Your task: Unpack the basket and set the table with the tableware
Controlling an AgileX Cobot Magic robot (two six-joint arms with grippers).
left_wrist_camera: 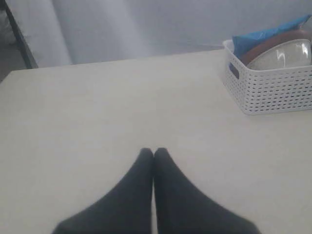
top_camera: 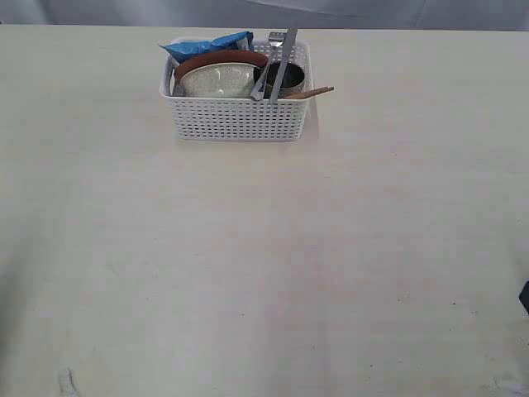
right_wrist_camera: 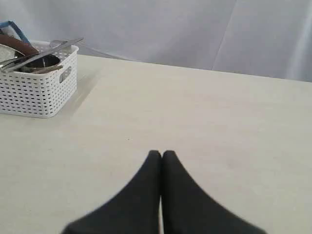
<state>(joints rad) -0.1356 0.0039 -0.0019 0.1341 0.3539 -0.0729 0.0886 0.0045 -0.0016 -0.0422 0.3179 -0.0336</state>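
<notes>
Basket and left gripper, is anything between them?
Nothing, just bare table between the left gripper and the basket, seen in the left wrist view.

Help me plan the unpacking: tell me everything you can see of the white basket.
The basket is white, plastic-looking and rectangular, with perforated lattice walls and a handle slot in each short end. It stands upright on the table, near its far edge, and is packed: a blue packet, brown-red plate, pale bowl, steel cup and steel cutlery sit inside. A brown handle overhangs the rim on the exterior view's right.
</notes>
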